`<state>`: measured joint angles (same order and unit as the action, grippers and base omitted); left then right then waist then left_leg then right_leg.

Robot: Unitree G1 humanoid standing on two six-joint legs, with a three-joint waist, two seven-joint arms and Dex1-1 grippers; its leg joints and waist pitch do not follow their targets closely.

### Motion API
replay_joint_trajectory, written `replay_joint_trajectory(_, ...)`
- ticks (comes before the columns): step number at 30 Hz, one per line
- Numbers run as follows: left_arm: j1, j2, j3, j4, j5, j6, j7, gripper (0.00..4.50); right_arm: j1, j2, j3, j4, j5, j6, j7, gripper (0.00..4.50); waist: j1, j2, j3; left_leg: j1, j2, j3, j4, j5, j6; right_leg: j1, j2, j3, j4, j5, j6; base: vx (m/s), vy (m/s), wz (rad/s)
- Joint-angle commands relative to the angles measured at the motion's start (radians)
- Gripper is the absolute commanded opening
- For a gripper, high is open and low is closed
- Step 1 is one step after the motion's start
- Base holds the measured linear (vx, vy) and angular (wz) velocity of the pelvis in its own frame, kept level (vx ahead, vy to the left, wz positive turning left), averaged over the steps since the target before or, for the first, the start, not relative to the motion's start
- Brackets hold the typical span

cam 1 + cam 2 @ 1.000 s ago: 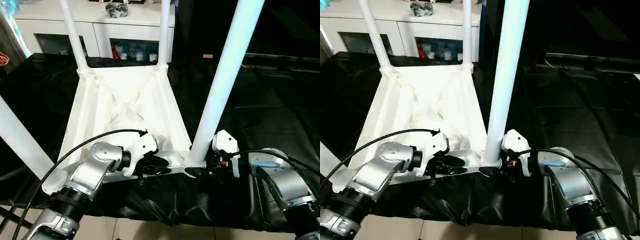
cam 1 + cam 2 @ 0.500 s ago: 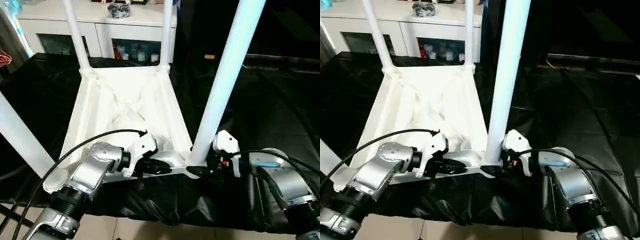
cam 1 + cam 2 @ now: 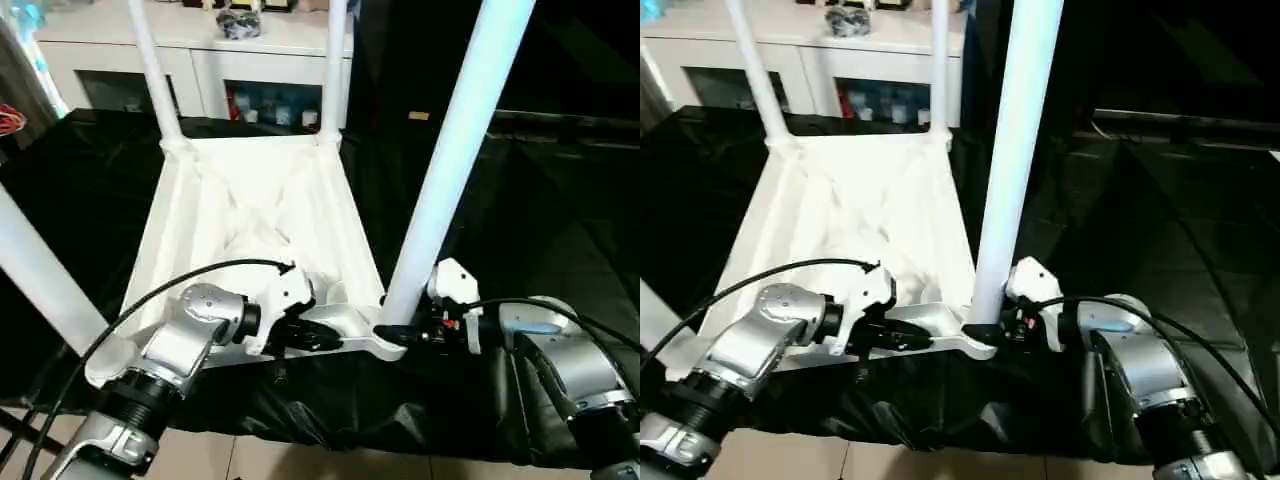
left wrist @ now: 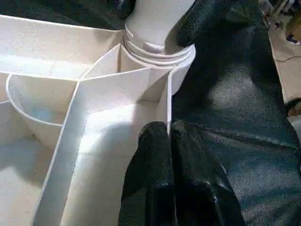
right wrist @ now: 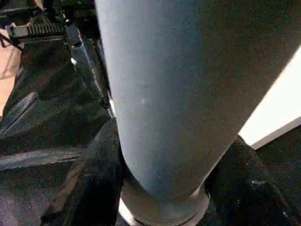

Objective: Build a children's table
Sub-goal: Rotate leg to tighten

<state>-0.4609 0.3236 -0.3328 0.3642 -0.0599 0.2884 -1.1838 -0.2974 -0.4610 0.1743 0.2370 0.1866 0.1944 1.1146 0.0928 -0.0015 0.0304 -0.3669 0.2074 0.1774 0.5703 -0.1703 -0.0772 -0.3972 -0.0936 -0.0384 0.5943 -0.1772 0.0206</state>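
Observation:
The children's table [image 3: 250, 200] lies upside down on black cloth, white ribbed underside up, its legs standing upright. My left gripper [image 3: 325, 340] is shut on the thin near rim wall, close to the near right corner socket; its fingertips [image 4: 155, 139] pinch that wall. My right gripper [image 3: 392, 335] is at the base of the near right leg [image 3: 450, 160], with a black finger [image 5: 89, 188] pressed against each side of it just above the socket. The far legs [image 3: 150, 60] and the near left leg [image 3: 40, 280] run out of the picture.
A white cabinet [image 3: 250, 45] with glass doors stands behind the table. Black cloth [image 3: 540, 200] covers the surface to the right and hangs over the near edge above the tiled floor [image 3: 300, 465]. Black cables loop over both forearms.
The right gripper's fingers have closed in around the base of the near right leg. The left fingers have shut on the rim. The near right corner has shifted slightly.

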Motion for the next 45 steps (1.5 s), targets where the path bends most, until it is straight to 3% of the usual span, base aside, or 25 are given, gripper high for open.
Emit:
replay_joint_trajectory(1, -0.019, -0.049, -0.018, 0.020, 0.026, 0.025, 0.089, 0.00, 0.046, 0.048, 0.041, -0.008, 0.009, 0.038, -0.035, 2.04, -0.002, -0.005, -0.042, 0.015, 0.017, 0.004, -0.068, -0.306, 0.025, 0.032, -0.031, 0.025, -0.074, -0.267, -0.212, 0.000, 0.000, 0.00)
replay_joint_trajectory(3, -0.031, -0.096, -0.015, 0.021, 0.033, 0.040, 0.149, 0.00, 0.061, 0.109, 0.028, -0.015, 0.013, 0.072, -0.127, 2.01, -0.002, -0.007, -0.036, 0.018, 0.016, 0.003, -0.071, -0.345, 0.015, 0.028, -0.031, 0.024, -0.082, -0.332, -0.196, 0.000, 0.000, 0.00)
replay_joint_trajectory(4, -0.031, -0.096, -0.015, 0.021, 0.033, 0.040, 0.149, 0.00, 0.061, 0.109, 0.028, -0.015, 0.013, 0.072, -0.127, 2.01, -0.006, -0.008, -0.033, 0.014, 0.014, -0.001, -0.076, -0.369, 0.004, 0.028, -0.032, 0.022, -0.087, -0.397, -0.172, 0.000, 0.000, 0.00)
replay_joint_trajectory(5, -0.047, -0.164, -0.007, 0.032, 0.039, 0.060, 0.236, 0.00, 0.065, 0.202, 0.016, -0.015, 0.010, 0.115, -0.252, 2.01, -0.009, -0.010, -0.032, 0.015, 0.012, -0.004, -0.078, -0.393, -0.005, 0.027, -0.033, 0.019, -0.093, -0.456, -0.145, 0.000, 0.000, 0.00)
replay_joint_trajectory(6, -0.053, -0.190, -0.005, 0.038, 0.046, 0.064, 0.274, 0.00, 0.064, 0.233, 0.013, -0.015, 0.010, 0.130, -0.291, 2.00, -0.012, -0.007, -0.027, 0.019, 0.009, -0.005, -0.077, -0.418, -0.018, 0.016, -0.034, 0.019, -0.103, -0.520, -0.123, 0.000, 0.000, 0.00)
replay_joint_trajectory(7, -0.059, -0.219, -0.004, 0.044, 0.051, 0.071, 0.310, 0.00, 0.060, 0.269, 0.010, -0.012, 0.010, 0.142, -0.329, 1.99, -0.016, -0.009, -0.027, 0.021, 0.007, -0.010, -0.077, -0.445, -0.029, 0.015, -0.036, 0.015, -0.111, -0.592, -0.094, -0.054, -0.002, -0.02)
replay_joint_trajectory(8, -0.059, -0.221, -0.004, 0.044, 0.051, 0.071, 0.312, 0.00, 0.059, 0.272, 0.010, -0.012, 0.010, 0.143, -0.332, 1.99, -0.016, -0.009, -0.027, 0.021, 0.007, -0.010, -0.077, -0.445, -0.029, 0.015, -0.036, 0.015, -0.111, -0.592, -0.094, -0.053, 0.009, -0.09)
replay_joint_trajectory(9, -0.065, -0.255, -0.003, 0.049, 0.060, 0.077, 0.357, 0.00, 0.049, 0.314, 0.010, -0.006, 0.005, 0.153, -0.376, 1.99, -0.019, -0.009, -0.027, 0.015, 0.005, -0.019, -0.081, -0.456, -0.031, 0.020, -0.039, 0.008, -0.119, -0.643, -0.057, -0.053, 0.009, -0.09)
replay_joint_trajectory(11, -0.063, -0.265, -0.007, 0.044, 0.064, 0.078, 0.363, 0.00, 0.040, 0.334, 0.009, 0.000, -0.008, 0.156, -0.407, 1.99, -0.029, -0.005, -0.027, 0.014, 0.005, -0.024, -0.086, -0.479, -0.031, 0.022, -0.039, -0.001, -0.127, -0.648, -0.046, 0.000, 0.000, 0.00)
replay_joint_trajectory(14, -0.058, -0.266, -0.015, 0.033, 0.073, 0.074, 0.362, 0.00, 0.027, 0.351, 0.008, 0.007, -0.016, 0.160, -0.428, 1.99, -0.042, -0.005, -0.027, 0.015, 0.005, -0.025, -0.088, -0.502, -0.022, 0.017, -0.036, -0.005, -0.133, -0.615, -0.052, 0.000, 0.000, 0.00)
replay_joint_trajectory(15, -0.049, -0.240, -0.024, 0.027, 0.087, 0.056, 0.320, 0.00, 0.032, 0.345, 0.005, -0.020, -0.015, 0.172, -0.403, 1.99, -0.044, 0.001, -0.027, 0.017, 0.006, -0.025, -0.089, -0.515, -0.021, 0.017, -0.035, -0.005, -0.135, -0.609, -0.057, 0.000, 0.000, 0.00)
replay_joint_trajectory(17, -0.047, -0.227, -0.028, 0.027, 0.089, 0.046, 0.303, 0.00, 0.036, 0.336, 0.004, -0.033, -0.011, 0.177, -0.390, 1.99, -0.046, 0.003, -0.030, 0.014, 0.007, -0.027, -0.092, -0.507, -0.018, 0.023, -0.036, -0.005, -0.132, -0.574, -0.065, 0.000, 0.000, 0.00)
replay_joint_trajectory(18, -0.045, -0.212, -0.033, 0.026, 0.088, 0.032, 0.280, 0.00, 0.039, 0.326, -0.001, -0.037, -0.004, 0.178, -0.383, 2.55, -0.044, 0.004, -0.031, 0.014, 0.009, -0.025, -0.093, -0.501, -0.017, 0.020, -0.036, -0.001, -0.130, -0.545, -0.076, 0.000, 0.000, 0.00)
replay_joint_trajectory(22, -0.038, -0.162, -0.042, 0.016, 0.079, -0.002, 0.208, 0.00, 0.036, 0.288, -0.032, -0.043, 0.027, 0.195, -0.356, 2.87, -0.044, 0.004, -0.034, 0.010, 0.012, -0.020, -0.094, -0.470, -0.012, 0.024, -0.035, 0.009, -0.115, -0.442, -0.113, 0.000, 0.000, 0.00)
replay_joint_trajectory(23, -0.042, -0.131, -0.043, 0.023, 0.078, -0.013, 0.173, 0.00, 0.034, 0.244, -0.038, -0.047, 0.032, 0.192, -0.303, 2.97, -0.044, 0.003, -0.035, 0.007, 0.013, -0.017, -0.094, -0.450, -0.010, 0.027, -0.034, 0.010, -0.110, -0.400, -0.127, 0.000, 0.000, 0.00)
replay_joint_trajectory(27, -0.046, -0.082, -0.037, 0.032, 0.073, -0.045, 0.095, 0.00, 0.041, 0.148, -0.009, -0.068, 0.017, 0.173, -0.183, 3.32, -0.035, 0.000, -0.039, 0.009, 0.015, -0.007, -0.086, -0.385, 0.014, 0.028, -0.034, 0.016, -0.101, -0.331, -0.165, 0.000, 0.000, 0.00)
replay_joint_trajectory(31, -0.049, -0.045, -0.035, 0.036, 0.063, -0.065, 0.035, 0.00, 0.047, 0.083, 0.013, -0.073, 0.012, 0.150, -0.085, 3.32, -0.020, 0.000, -0.041, 0.015, 0.017, 0.002, -0.078, -0.329, 0.024, 0.024, -0.033, 0.021, -0.094, -0.270, -0.191, 0.000, 0.000, 0.00)
replay_joint_trajectory(33, -0.050, -0.018, -0.025, 0.042, 0.040, -0.083, -0.013, 0.00, 0.046, 0.028, 0.035, -0.063, 0.008, 0.125, -0.001, 3.32, -0.012, 0.000, -0.045, 0.008, 0.017, 0.002, -0.075, -0.284, 0.030, 0.035, -0.032, 0.020, -0.080, -0.204, -0.210, 0.000, 0.000, 0.00)
replay_joint_trajectory(35, -0.048, 0.000, -0.023, 0.047, 0.034, -0.096, -0.035, 0.00, 0.040, 0.010, 0.045, -0.053, 0.005, 0.115, 0.032, 3.32, -0.004, 0.005, -0.047, 0.010, 0.017, 0.002, -0.072, -0.249, 0.038, 0.035, -0.031, 0.020, -0.072, -0.143, -0.226, 0.000, 0.000, 0.00)
replay_joint_trajectory(37, -0.046, 0.008, -0.018, 0.049, 0.028, -0.099, -0.049, 0.00, 0.037, 0.001, 0.053, -0.048, 0.003, 0.107, 0.048, 3.08, -0.002, 0.003, -0.045, 0.008, 0.018, 0.003, -0.072, -0.237, 0.039, 0.038, -0.030, 0.018, -0.068, -0.115, -0.238, 0.000, 0.000, 0.00)
replay_joint_trajectory(39, -0.048, 0.013, -0.012, 0.055, 0.024, -0.103, -0.060, 0.00, 0.031, -0.005, 0.057, -0.043, 0.011, 0.105, 0.068, 2.96, -0.001, 0.003, -0.044, 0.009, 0.018, 0.003, -0.073, -0.250, 0.037, 0.039, -0.029, 0.018, -0.066, -0.123, -0.245, 0.000, 0.000, 0.00)
replay_joint_trajectory(40, -0.052, 0.015, -0.006, 0.064, 0.016, -0.106, -0.068, 0.00, 0.025, -0.011, 0.064, -0.037, 0.011, 0.099, 0.088, 2.84, -0.002, -0.006, -0.042, 0.009, 0.018, 0.004, -0.074, -0.254, 0.038, 0.039, -0.029, 0.018, -0.067, -0.131, -0.243, 0.000, 0.000, 0.00)
replay_joint_trajectory(41, -0.055, 0.015, -0.002, 0.070, 0.011, -0.109, -0.073, 0.00, 0.021, -0.015, 0.071, -0.033, 0.010, 0.095, 0.100, 2.74, -0.001, 0.000, -0.042, 0.010, 0.018, 0.004, -0.074, -0.266, 0.037, 0.037, -0.031, 0.019, -0.068, -0.153, -0.241, 0.000, 0.000, 0.00)
replay_joint_trajectory(45, -0.062, 0.022, 0.007, 0.087, -0.003, -0.113, -0.089, 0.00, 0.008, -0.028, 0.096, -0.015, 0.001, 0.071, 0.149, 2.43, 0.001, -0.001, -0.038, 0.014, 0.019, 0.004, -0.077, -0.315, 0.024, 0.032, -0.033, 0.022, -0.078, -0.241, -0.221, 0.000, 0.000, 0.00)
